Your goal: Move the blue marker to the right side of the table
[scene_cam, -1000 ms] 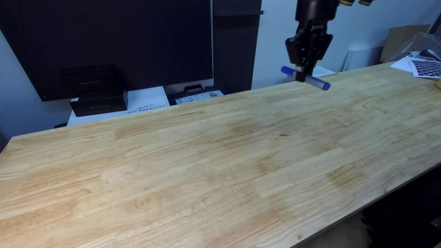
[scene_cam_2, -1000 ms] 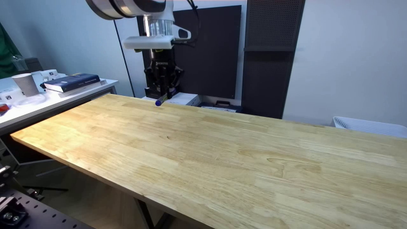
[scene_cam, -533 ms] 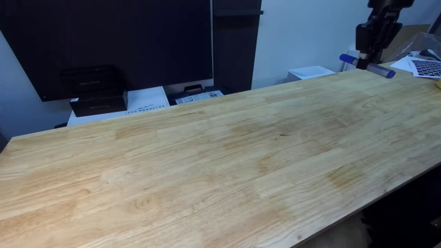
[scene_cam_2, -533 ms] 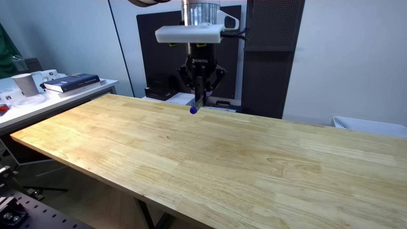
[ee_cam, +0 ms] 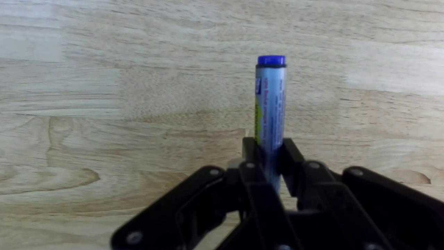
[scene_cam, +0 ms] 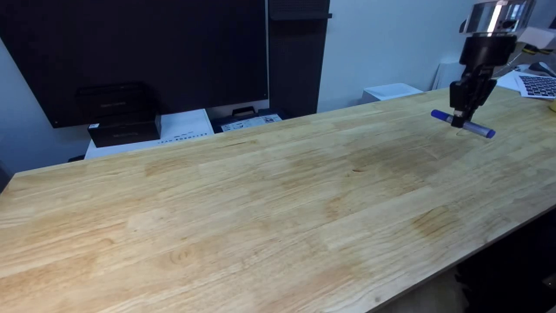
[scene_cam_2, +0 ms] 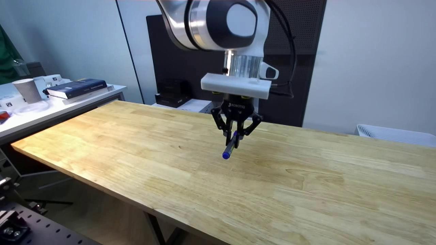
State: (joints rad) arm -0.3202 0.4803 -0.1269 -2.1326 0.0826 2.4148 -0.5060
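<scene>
Holding the blue marker above the table, the gripper has its jaws pinching the barrel, dark pads pressed against both sides. Marker sits crosswise in the grip, roughly mid-length, sticking out both ways. Looks clear of the wood; exact gap hard to judge.

In an exterior view the marker shows against the right, far part of the tabletop, longer blue cap left, short blue end right and lower. In an exterior view the marker is near the middle, short end pointing near and slightly left. Wrist view: short blue end points far, pale barrel has a yellow-green patch on the left plus red and dark print, too blurred to read.

Arm hangs in from the top, white bar mounted just above the gripper.

Background, in an exterior view: big dark panel at the far wall; black box on a white box past the far edge, left; patterned sheet far right. In an exterior view: white side table at left, holding grey cup and dark blue book; pale container past the far edge, right.
</scene>
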